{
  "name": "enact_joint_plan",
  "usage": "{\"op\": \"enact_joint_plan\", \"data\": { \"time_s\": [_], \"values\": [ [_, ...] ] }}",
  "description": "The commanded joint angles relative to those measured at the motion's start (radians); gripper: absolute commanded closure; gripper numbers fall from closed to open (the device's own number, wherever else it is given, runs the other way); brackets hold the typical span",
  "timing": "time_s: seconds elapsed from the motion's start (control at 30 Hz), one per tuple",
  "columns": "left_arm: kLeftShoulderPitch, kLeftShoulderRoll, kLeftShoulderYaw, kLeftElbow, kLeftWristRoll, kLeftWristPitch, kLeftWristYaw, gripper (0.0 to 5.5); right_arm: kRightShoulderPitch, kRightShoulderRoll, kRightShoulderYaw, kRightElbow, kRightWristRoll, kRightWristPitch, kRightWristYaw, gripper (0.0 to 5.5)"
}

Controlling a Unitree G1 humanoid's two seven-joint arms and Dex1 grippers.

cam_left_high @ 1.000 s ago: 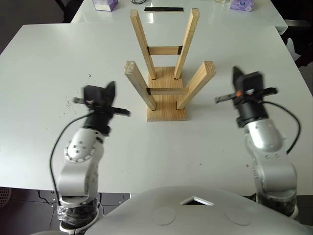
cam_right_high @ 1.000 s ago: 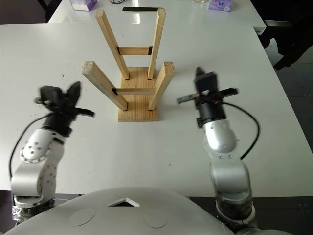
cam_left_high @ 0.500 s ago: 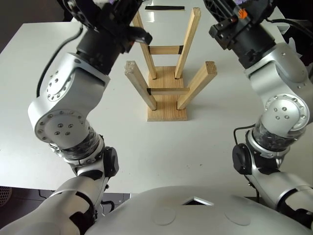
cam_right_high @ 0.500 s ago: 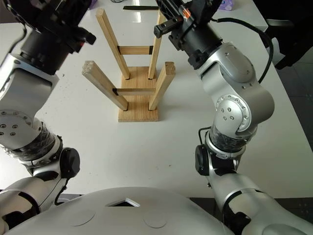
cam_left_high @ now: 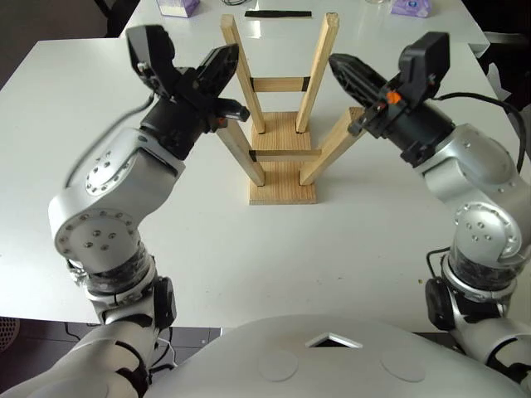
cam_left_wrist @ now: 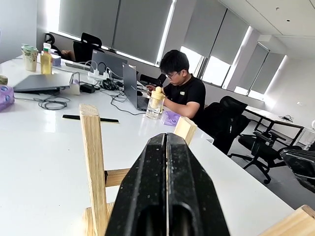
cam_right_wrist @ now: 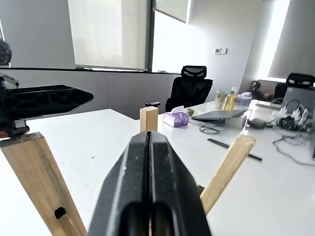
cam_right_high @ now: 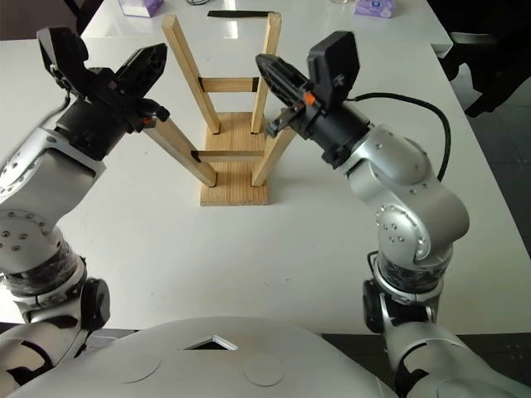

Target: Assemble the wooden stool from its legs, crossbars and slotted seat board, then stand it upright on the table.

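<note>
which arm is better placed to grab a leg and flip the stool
Left, narrowly: the left gripper sits right at the top of the near left leg; the right gripper points between legs. Both are shut.

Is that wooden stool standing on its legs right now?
No, the stool is upside down: its seat board lies flat on the table and its legs point upward.

The stool (cam_left_high: 282, 124) sits upturned mid-table (cam_left_high: 75, 108), seat board (cam_left_high: 282, 192) down, legs up. The left gripper (cam_left_high: 231, 56) hangs above the near-left leg (cam_left_high: 236, 141), perhaps touching it. The right gripper (cam_left_high: 336, 62) hangs just right of the far-right leg (cam_left_high: 318, 70), above the near-right leg (cam_left_high: 336, 143).
</note>
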Motion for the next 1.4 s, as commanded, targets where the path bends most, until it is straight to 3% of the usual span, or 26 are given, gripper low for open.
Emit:
{"op": "enact_joint_plan", "data": {
  "time_s": [0.03,0.2,0.3,0.37,0.43,0.6,0.77,0.9,1.07,1.27,1.4],
  "values": [
    [0.120,-0.017,-0.107,0.052,0.051,0.032,-0.033,5.48,0.022,0.016,0.027,0.109,0.019,0.023,0.024,5.50],
    [0.032,-0.044,-0.027,0.007,0.012,-0.095,-0.045,5.48,-0.152,0.094,-0.175,0.141,0.219,0.041,-0.053,5.50],
    [-0.060,-0.016,0.145,0.048,-0.047,-0.212,-0.030,5.48,-0.264,0.089,-0.300,0.234,0.311,0.048,-0.105,5.50],
    [-0.077,0.027,0.258,0.143,-0.088,-0.245,-0.025,5.48,-0.275,0.032,-0.315,0.318,0.266,0.030,-0.089,5.50],
    [0.009,0.097,0.311,0.219,-0.096,-0.221,-0.142,5.48,-0.221,-0.052,-0.251,0.422,0.151,-0.050,0.005,5.50],
    [0.495,0.279,0.150,0.196,0.063,-0.183,-0.687,5.48,-0.046,-0.181,-0.016,0.618,-0.021,-0.276,0.375,5.50],
    [0.686,0.393,-0.027,0.191,0.284,-0.270,-0.922,5.48,-0.089,-0.161,0.075,0.870,-0.139,-0.499,0.546,5.50],
    [0.584,0.353,-0.162,0.266,0.420,-0.327,-0.962,5.48,-0.174,-0.125,0.125,1.036,-0.181,-0.622,0.688,5.50],
    [0.360,0.241,-0.276,0.416,0.565,-0.347,-0.879,5.48,-0.232,-0.097,0.168,1.119,-0.190,-0.673,0.861,5.50],
    [0.267,0.180,-0.280,0.502,0.637,-0.364,-0.850,5.48,-0.120,-0.111,0.222,0.981,-0.194,-0.672,0.943,5.50],
    [0.271,0.165,-0.260,0.512,0.657,-0.364,-0.834,5.48,0.002,-0.088,0.249,0.806,-0.200,-0.620,0.853,5.50]
  ]
}}
